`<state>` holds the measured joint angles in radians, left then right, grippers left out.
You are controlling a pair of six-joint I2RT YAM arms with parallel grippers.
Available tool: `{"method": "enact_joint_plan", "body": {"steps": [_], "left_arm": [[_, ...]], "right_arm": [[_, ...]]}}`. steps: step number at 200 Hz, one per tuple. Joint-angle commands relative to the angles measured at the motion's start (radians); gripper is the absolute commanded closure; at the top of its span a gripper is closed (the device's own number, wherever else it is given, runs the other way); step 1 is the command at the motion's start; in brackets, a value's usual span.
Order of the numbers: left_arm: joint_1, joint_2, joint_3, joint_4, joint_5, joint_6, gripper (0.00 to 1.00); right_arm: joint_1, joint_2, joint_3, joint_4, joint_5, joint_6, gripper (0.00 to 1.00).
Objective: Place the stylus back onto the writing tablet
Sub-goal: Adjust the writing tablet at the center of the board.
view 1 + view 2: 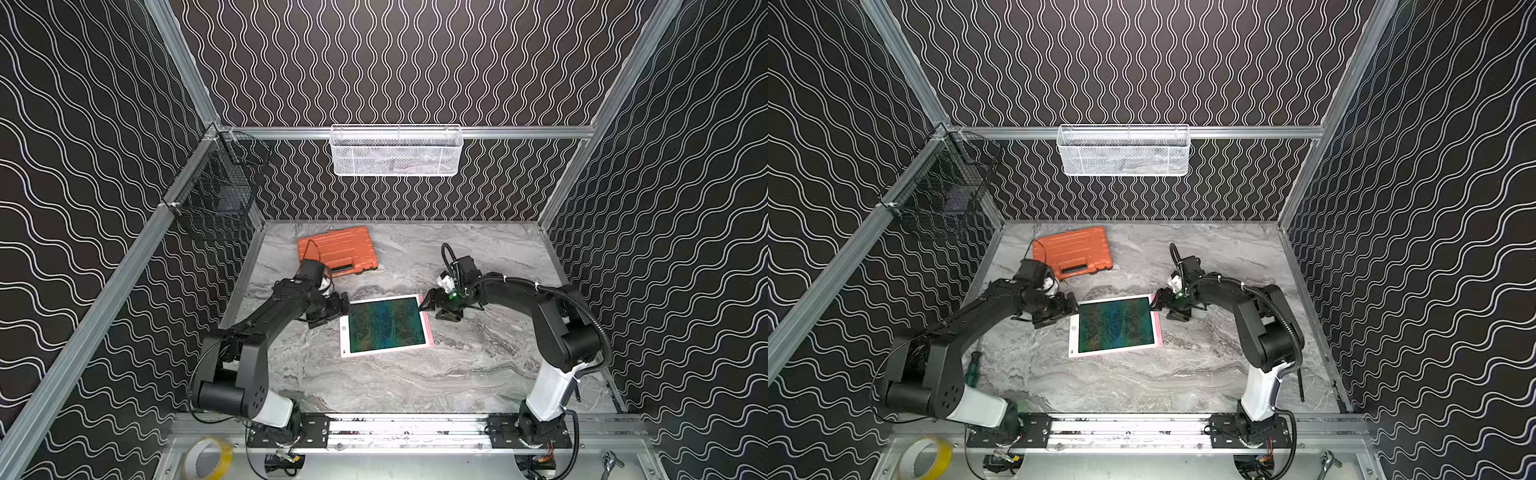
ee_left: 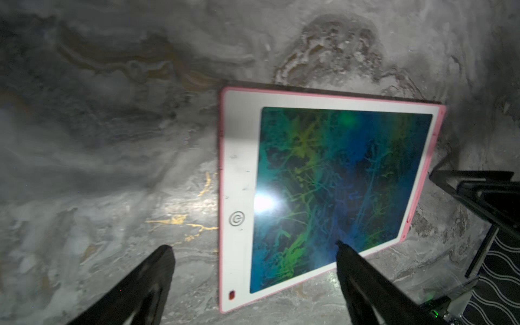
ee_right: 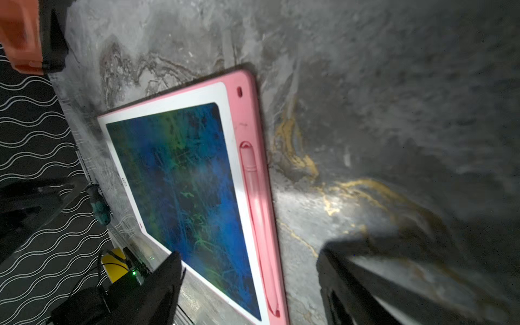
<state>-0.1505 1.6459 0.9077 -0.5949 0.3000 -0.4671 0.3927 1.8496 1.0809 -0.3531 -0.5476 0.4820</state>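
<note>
Fingers of your left gripper stand spread and released, grasping nothing, hanging to either side of a corner of the flat white-and-pink writing tablet with its dark, green-scribbled screen. The 2 black fingers of your right gripper are likewise parted and empty at the neighbouring corner. Both top views show the pair flanking the tablet's far edge on the grey marbled tabletop.

The thin pink plastic stylus lies within the groove along the tablet's pink short edge, on the right arm's side (the right wrist view shows it lying down in the groove, not propped across it). On that showing you can count the placing as done. What looks left for you is to draw both arms clear without nudging the tablet.

The stylus's long axis runs parallel to that pink edge, front to back across the table as the top views have it. Its broader, rounded end sits toward the corner with the small hole. Its slimmer end appears to point away from the corner where your right gripper hovers, toward the near corner in the top views.
</note>
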Motion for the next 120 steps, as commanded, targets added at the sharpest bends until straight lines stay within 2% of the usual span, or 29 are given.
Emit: {"method": "enact_joint_plan", "body": {"steps": [1, 51, 60, 120], "left_arm": [[0.023, -0.001, -0.039, 0.068, 0.035, 0.016, 0.07], [0.026, 0.060, -0.107, 0.166, 0.067, 0.001, 0.10], [0.026, 0.064, -0.114, 0.174, 0.066, 0.001, 0.11], [0.026, 0.082, -0.186, 0.254, 0.077, -0.010, 0.11]], "right_arm": [[0.021, 0.005, -0.021, 0.001, 0.000, 0.000, 0.22], [0.038, 0.002, -0.057, 0.024, -0.008, 0.015, 0.23], [0.070, 0.005, -0.055, 0.020, 0.001, 0.009, 0.23], [0.071, 0.003, -0.065, 0.022, -0.006, 0.020, 0.23]]}}
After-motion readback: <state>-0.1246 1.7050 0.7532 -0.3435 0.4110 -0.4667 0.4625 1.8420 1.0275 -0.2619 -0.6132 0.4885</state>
